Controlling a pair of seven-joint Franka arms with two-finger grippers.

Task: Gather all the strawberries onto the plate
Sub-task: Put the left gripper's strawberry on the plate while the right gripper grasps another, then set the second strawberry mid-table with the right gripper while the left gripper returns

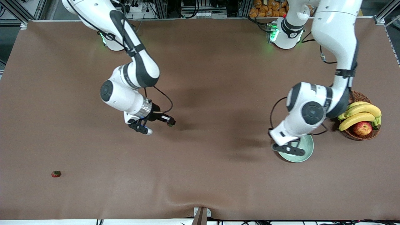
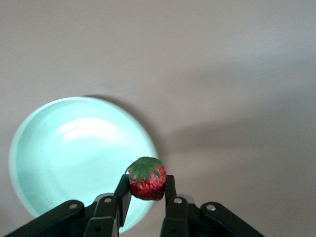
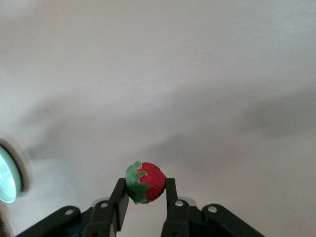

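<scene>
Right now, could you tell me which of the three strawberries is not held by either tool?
The strawberry lying alone on the table toward the right arm's end. The other two are pinched: one in the left tool over the plate, one in the right tool.

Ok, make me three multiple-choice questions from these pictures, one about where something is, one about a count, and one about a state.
1. Where is the left gripper?
A. Over the plate
B. Over the basket
C. Over the loose strawberry on the table

2. How many strawberries show in all?
A. One
B. Two
C. Three

3. What state is the right gripper in?
A. Open with nothing in it
B. Shut on a strawberry
C. Shut on a banana

Answers: 1 A, the front view shows it over the plate's rim. 2 C, each gripper holds one, the left gripper's strawberry included, and one lies on the table. 3 B, its fingers pinch the berry.
</scene>
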